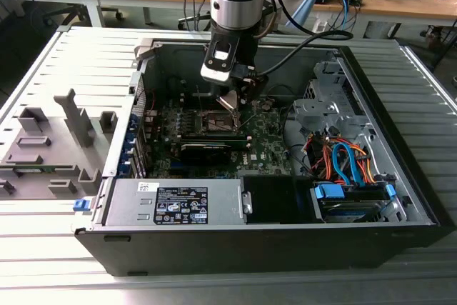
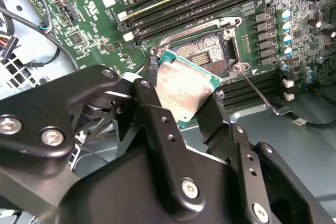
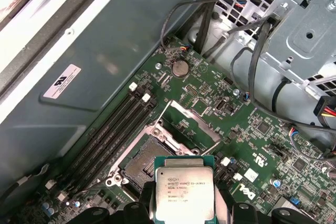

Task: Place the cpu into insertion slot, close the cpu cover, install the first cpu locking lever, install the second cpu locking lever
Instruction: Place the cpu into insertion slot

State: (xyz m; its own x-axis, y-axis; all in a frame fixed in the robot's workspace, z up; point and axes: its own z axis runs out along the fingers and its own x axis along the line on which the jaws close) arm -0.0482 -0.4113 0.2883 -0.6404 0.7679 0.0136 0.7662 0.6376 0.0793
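insertion slot (image 3: pixel 137 163) open above; raised cpu cover (image 3: pixel 195 120) and memory slots (image 3: pixel 110 135) flank it

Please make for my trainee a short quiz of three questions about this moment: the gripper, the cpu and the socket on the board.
1. What does the gripper hold between its fingers?
A) the cpu
B) a screwdriver
C) nothing

2. True or false: the cpu already lies flat inside the insertion slot.

3. Fill in the missing word: in the first wrist view, the cpu cover is swung ____, so the socket recess is uncovered.

Key:
1. A
2. False. It is held above the slot, clear of it.
3. open
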